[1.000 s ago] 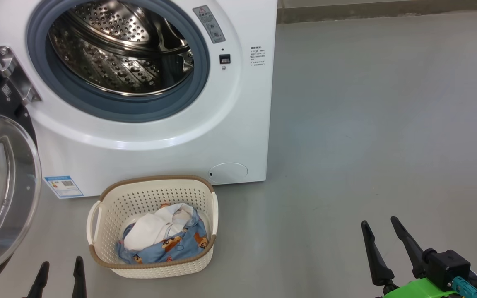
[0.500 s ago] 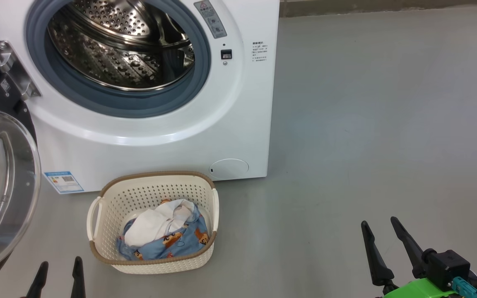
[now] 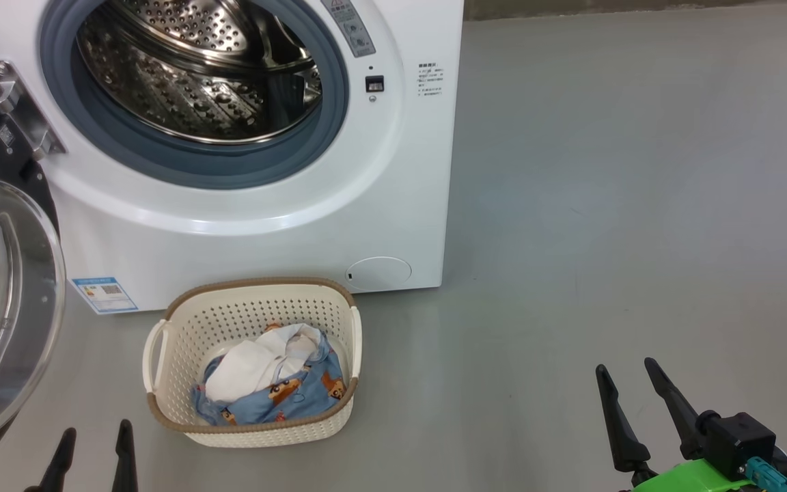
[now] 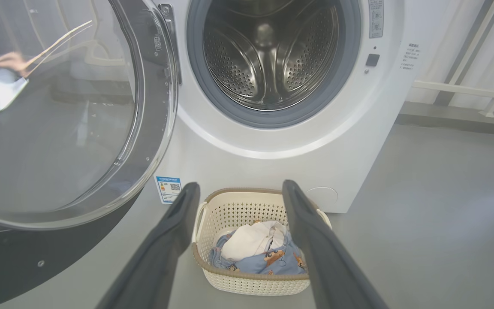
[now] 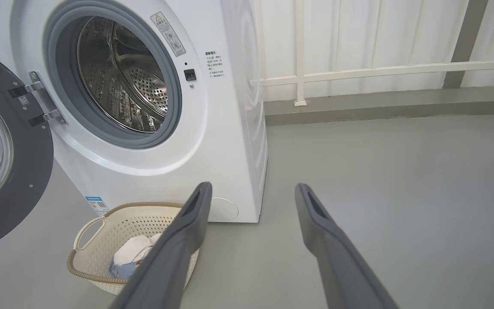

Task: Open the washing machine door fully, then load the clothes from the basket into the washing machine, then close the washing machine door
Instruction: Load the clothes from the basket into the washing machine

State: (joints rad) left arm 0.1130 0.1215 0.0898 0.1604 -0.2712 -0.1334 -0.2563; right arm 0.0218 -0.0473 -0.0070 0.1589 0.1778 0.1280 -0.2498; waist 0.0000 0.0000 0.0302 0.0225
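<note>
L gripper (image 3: pixel 95 444) spread wide, empty, near basket (image 3: pixel 257 311); R gripper (image 3: pixel 626 372) wide too, empty, well apart; clothes (image 3: pixel 274 386) in basket on floor (image 3: pixel 605 205) before washing machine (image 3: pixel 400 171); door (image 3: pixel 4 273) hangs open at left.

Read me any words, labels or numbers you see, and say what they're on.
Nothing is legible.
Grey sticker by the washing machine opening: warning triangle, text too small.
Print block on its front: blurred.
Blue label, lower front: too small.
Tag on the door: too small.
</note>
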